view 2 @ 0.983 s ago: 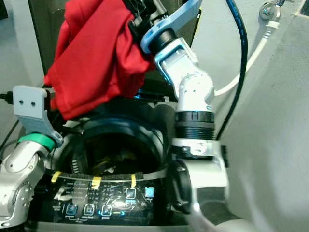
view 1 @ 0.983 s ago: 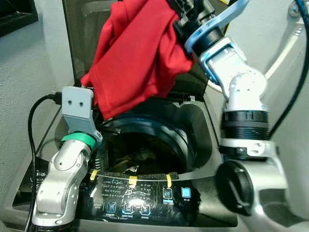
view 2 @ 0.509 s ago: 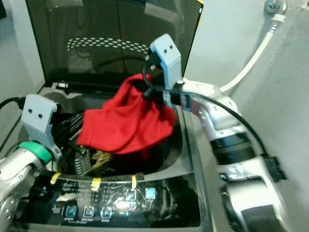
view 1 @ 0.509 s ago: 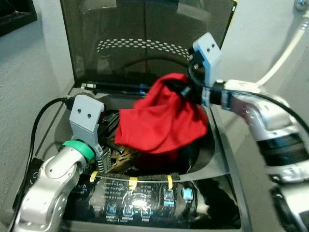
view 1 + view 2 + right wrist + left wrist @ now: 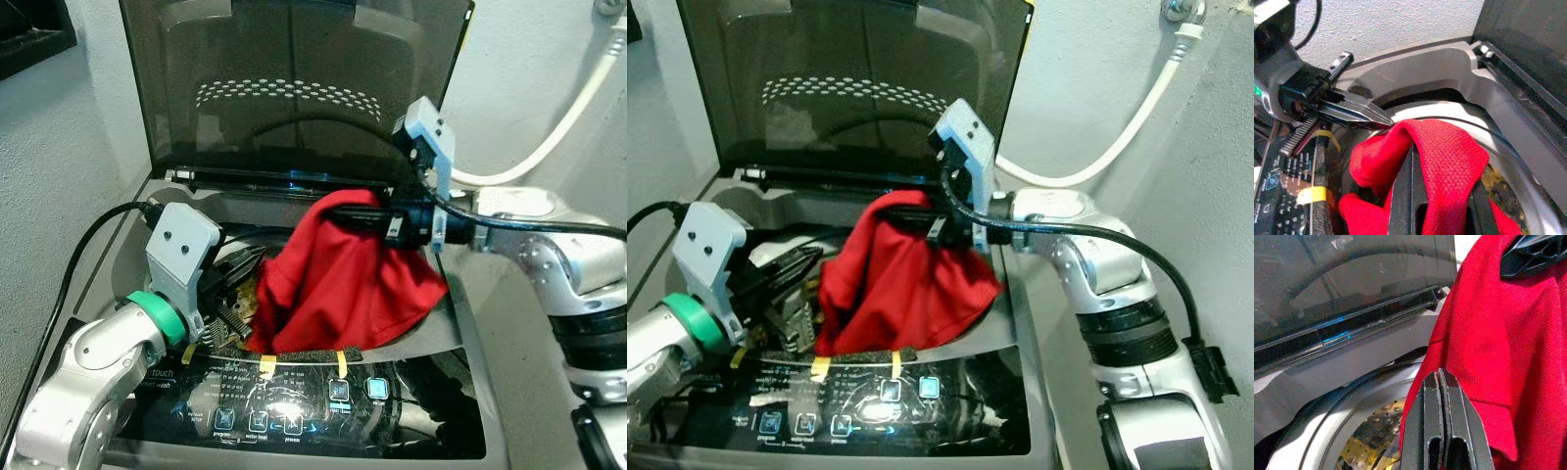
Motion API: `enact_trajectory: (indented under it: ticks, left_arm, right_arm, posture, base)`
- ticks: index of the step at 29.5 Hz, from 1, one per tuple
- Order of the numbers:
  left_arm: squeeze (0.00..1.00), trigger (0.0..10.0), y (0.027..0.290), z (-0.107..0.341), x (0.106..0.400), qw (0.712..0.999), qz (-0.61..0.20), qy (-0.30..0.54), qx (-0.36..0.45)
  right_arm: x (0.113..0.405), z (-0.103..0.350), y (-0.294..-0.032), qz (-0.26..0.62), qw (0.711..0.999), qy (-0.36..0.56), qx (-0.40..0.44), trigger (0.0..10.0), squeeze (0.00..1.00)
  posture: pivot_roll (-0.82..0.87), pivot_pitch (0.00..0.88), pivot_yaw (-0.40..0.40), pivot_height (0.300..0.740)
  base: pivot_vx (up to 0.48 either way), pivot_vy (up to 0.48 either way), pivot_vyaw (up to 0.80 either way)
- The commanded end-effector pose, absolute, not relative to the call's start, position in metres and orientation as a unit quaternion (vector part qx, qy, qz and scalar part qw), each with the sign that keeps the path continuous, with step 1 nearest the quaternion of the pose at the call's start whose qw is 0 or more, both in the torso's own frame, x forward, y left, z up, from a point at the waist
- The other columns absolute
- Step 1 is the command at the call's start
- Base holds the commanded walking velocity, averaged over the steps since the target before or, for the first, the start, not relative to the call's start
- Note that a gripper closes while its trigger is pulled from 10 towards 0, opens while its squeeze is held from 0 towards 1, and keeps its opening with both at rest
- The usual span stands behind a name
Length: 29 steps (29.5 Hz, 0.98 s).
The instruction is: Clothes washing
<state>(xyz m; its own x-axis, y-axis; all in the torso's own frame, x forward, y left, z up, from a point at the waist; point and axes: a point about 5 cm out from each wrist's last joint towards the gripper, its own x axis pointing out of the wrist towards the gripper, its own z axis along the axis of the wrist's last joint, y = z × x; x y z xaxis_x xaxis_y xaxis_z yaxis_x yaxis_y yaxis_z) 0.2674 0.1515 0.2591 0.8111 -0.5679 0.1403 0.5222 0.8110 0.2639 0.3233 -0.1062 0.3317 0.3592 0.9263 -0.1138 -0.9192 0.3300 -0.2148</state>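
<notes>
A red garment (image 5: 343,284) hangs over the round drum opening of a top-loading washer (image 5: 137,211), its lower edge reaching the front rim. My right gripper (image 5: 345,211) comes in from the right and is shut on the garment's top fold, with cloth draped over its fingers (image 5: 1400,196). At the left rim of the opening my left gripper (image 5: 245,266) points at the cloth. Its fingers (image 5: 1440,396) are pressed together with nothing between them, the tips touching the red garment's (image 5: 1508,333) edge. Yellowish perforated metal shows in the drum below.
The dark tinted lid (image 5: 294,88) stands open behind the drum. A lit control panel (image 5: 294,401) with yellow tape strips runs along the front. A white hose (image 5: 558,137) crosses the wall at right. A black cable (image 5: 78,255) loops at left.
My right gripper has brought the red garment down from high in front of the lid to the drum opening. The left gripper has edged in towards the cloth.
</notes>
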Motion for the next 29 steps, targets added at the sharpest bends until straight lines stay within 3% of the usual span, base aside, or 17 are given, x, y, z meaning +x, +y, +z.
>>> enact_trajectory:
  ticks: [1, 2, 10, 11, 12, 18, 19, 21, 25, 26, 29]
  left_arm:
    - [0.0, 10.0, 0.149, 0.261, 0.264, 0.941, -0.3, -0.108, 0.111]
    - [0.0, 10.0, 0.148, 0.261, 0.262, 0.938, -0.312, -0.105, 0.111]
    - [0.0, 10.0, 0.144, 0.26, 0.256, 0.932, -0.334, -0.098, 0.102]
    - [0.0, 10.0, 0.142, 0.261, 0.255, 0.93, -0.341, -0.101, 0.091]
    - [0.0, 10.0, 0.141, 0.262, 0.255, 0.928, -0.349, -0.102, 0.082]
    - [0.0, 10.0, 0.141, 0.264, 0.255, 0.928, -0.35, -0.108, 0.073]
    - [0.0, 10.0, 0.148, 0.264, 0.265, 0.948, -0.291, -0.106, 0.073]
    - [0.0, 10.0, 0.153, 0.264, 0.271, 0.957, -0.259, -0.107, 0.068]
    - [0.0, 10.0, 0.156, 0.264, 0.274, 0.963, -0.239, -0.108, 0.064]
    - [0.0, 10.0, 0.163, 0.263, 0.279, 0.973, -0.196, -0.108, 0.06]
    - [0.0, 10.0, 0.173, 0.261, 0.285, 0.984, -0.145, -0.101, 0.036]
  right_arm:
    - [0.32, 0.336, -0.106, 0.57, 0.812, -0.025, -0.12, 10.0, 0.02]
    - [0.321, 0.334, -0.101, 0.571, 0.814, -0.02, -0.106, 10.0, 1.0]
    - [0.327, 0.328, -0.092, 0.557, 0.824, -0.011, -0.105, 10.0, 1.0]
    - [0.332, 0.33, -0.094, 0.537, 0.837, -0.02, -0.106, 10.0, 0.45]
    - [0.336, 0.332, -0.098, 0.515, 0.85, -0.027, -0.108, 10.0, 0.0]
    - [0.352, 0.347, -0.112, 0.416, 0.901, -0.086, -0.086, 10.0, 0.0]
    - [0.364, 0.356, -0.123, 0.328, 0.933, -0.139, -0.043, 10.0, 0.0]
    - [0.369, 0.358, -0.131, 0.279, 0.948, -0.154, -0.014, 10.0, 0.0]
    - [0.373, 0.358, -0.136, 0.247, 0.956, -0.16, 0.006, 10.0, 0.0]
    - [0.374, 0.357, -0.142, 0.214, 0.961, -0.174, 0.033, 10.0, 0.0]
    - [0.368, 0.348, -0.141, 0.244, 0.951, -0.159, 0.102, 10.0, 0.0]
  posture:
    - [0.04, 0.063, 0.031, 0.74]
    - [0.04, 0.063, 0.028, 0.74]
    - [0.04, 0.062, 0.024, 0.74]
    - [0.04, 0.059, 0.025, 0.74]
    - [0.04, 0.057, 0.026, 0.74]
    - [0.03, 0.044, 0.029, 0.74]
    - [0.03, 0.04, 0.025, 0.74]
    - [0.03, 0.037, 0.022, 0.74]
    - [0.03, 0.037, 0.021, 0.74]
    - [0.03, 0.034, 0.022, 0.74]
    - [0.03, 0.035, 0.028, 0.74]
  base:
    - [0.0, 0.0, 0.0]
    - [0.0, 0.0, 0.0]
    - [0.0, 0.0, 0.0]
    - [0.0, 0.0, 0.0]
    - [0.0, 0.0, 0.0]
    - [0.0, 0.0, 0.0]
    - [0.0, 0.0, 0.0]
    - [0.0, 0.0, 0.0]
    - [0.0, 0.0, 0.0]
    - [0.0, 0.0, 0.0]
    - [0.0, 0.0, 0.0]
